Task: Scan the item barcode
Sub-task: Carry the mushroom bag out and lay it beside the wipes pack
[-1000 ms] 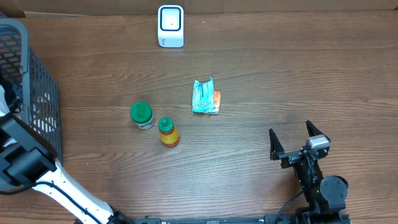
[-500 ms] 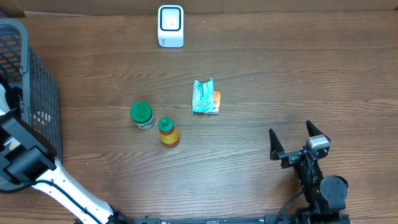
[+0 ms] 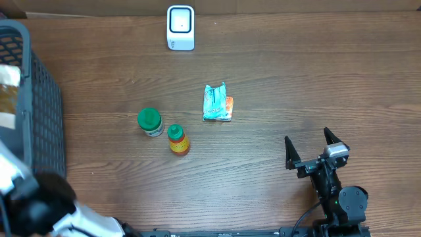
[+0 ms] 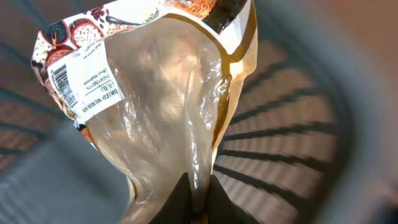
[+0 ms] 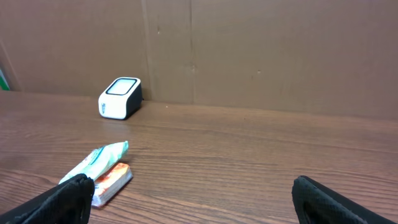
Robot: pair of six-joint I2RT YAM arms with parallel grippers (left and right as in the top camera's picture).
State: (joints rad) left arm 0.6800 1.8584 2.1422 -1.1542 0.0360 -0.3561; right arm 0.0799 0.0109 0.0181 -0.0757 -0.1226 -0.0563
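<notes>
Grasp done: left fingers [image 4: 177,204] clenched on clear plastic dried-mushroom pouch [image 4: 155,112], white barcode label [image 4: 84,93] showing, above dark mesh basket [image 3: 39,112] at desk [image 3: 276,66] left edge. Unscanned; white box scanner [image 3: 180,27] sits at far edge. Empty right fingers [image 3: 289,153] open.

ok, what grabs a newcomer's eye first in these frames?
The clear pouch fills the left wrist view, pinched at its lower edge by the shut left jaws above the basket, with its barcode at upper left. Overhead, the white scanner sits top centre; the right jaws stand open at lower right.
</notes>
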